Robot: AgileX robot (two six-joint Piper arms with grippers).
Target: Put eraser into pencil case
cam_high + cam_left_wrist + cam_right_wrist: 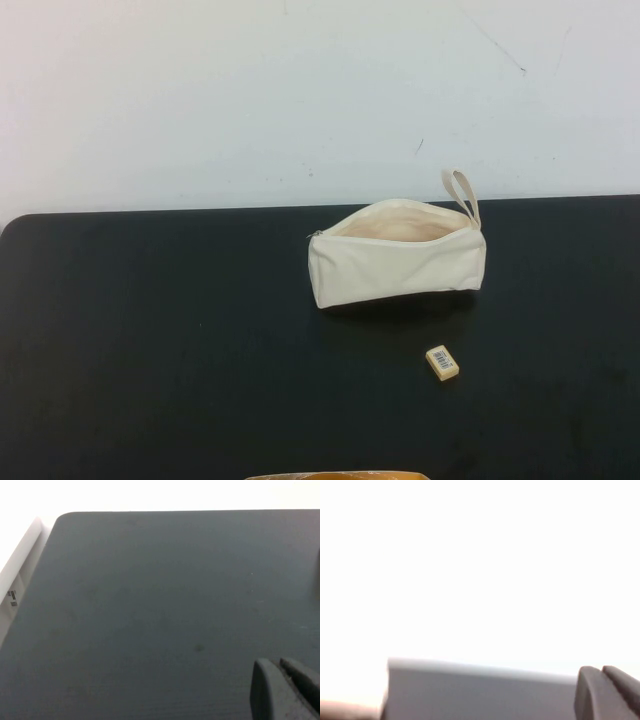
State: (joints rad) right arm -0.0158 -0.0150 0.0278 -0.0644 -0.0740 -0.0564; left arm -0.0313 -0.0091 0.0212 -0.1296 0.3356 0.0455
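Note:
The pencil case [397, 254] is a cream-white fabric pouch standing at the back middle-right of the black table [150, 340]. Its zip is open at the top and a loop strap [462, 192] sticks up at its right end. The eraser [442, 362], a tiny cream-yellow block with a barcode label, lies on the table in front of the pouch's right part. Neither arm shows in the high view. My left gripper [280, 666] is shut and empty over bare table. My right gripper [601, 672] is shut and empty, off the table's edge.
A white wall rises behind the table's back edge. A tan object [340, 476] peeks in at the near edge of the high view. The table's rounded corner [62, 517] shows in the left wrist view.

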